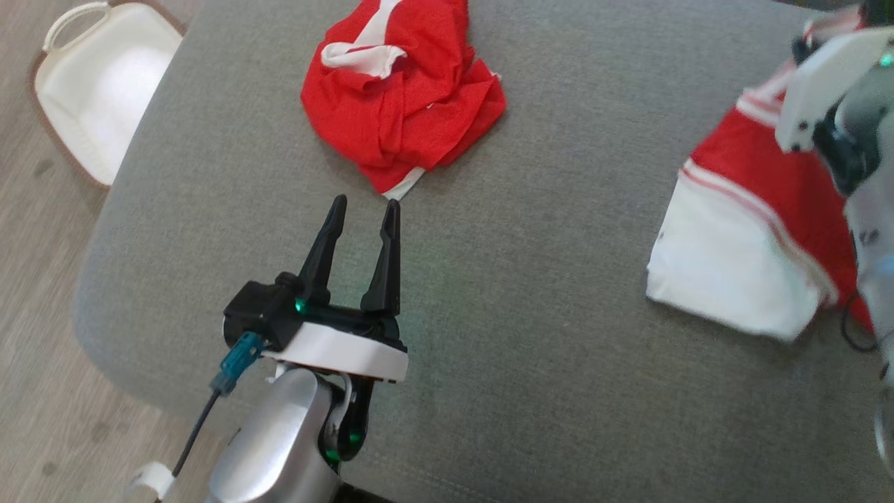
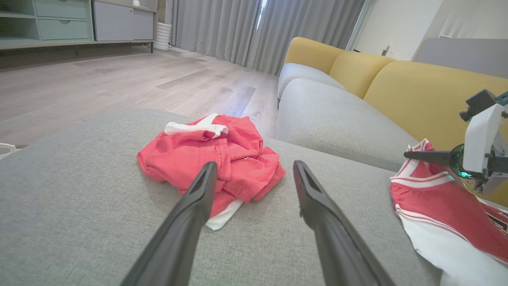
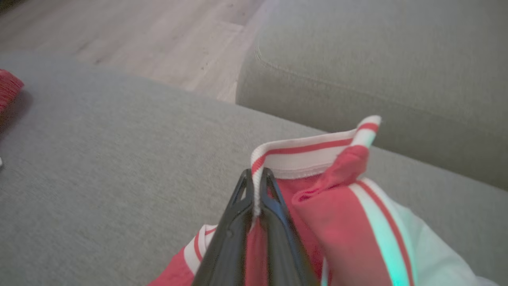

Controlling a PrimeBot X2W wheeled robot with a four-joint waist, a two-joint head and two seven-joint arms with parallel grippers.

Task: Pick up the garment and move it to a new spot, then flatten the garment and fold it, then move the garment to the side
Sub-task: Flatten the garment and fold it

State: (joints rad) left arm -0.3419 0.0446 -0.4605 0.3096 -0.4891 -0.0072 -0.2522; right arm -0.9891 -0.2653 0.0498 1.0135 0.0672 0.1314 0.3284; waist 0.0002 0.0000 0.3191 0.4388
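Observation:
A red and white garment (image 1: 740,230) lies partly flat at the right of the grey cushion (image 1: 545,349). My right gripper (image 3: 256,174) is shut on its striped red-and-white hem (image 3: 309,153), pinching the folded edge and lifting it a little off the cushion. That same gripper (image 2: 410,155) reaches over the garment (image 2: 436,202) in the left wrist view. My left gripper (image 1: 365,205) stands open just short of a second, crumpled red garment (image 1: 405,105) and holds nothing. Its fingers (image 2: 198,190) frame that heap (image 2: 222,155).
A white basket (image 1: 98,91) sits on the wooden floor off the cushion's left edge. A grey sofa seat (image 2: 337,119) with yellow back cushions (image 2: 416,91) stands behind, across a narrow gap. Bare grey fabric separates the two garments.

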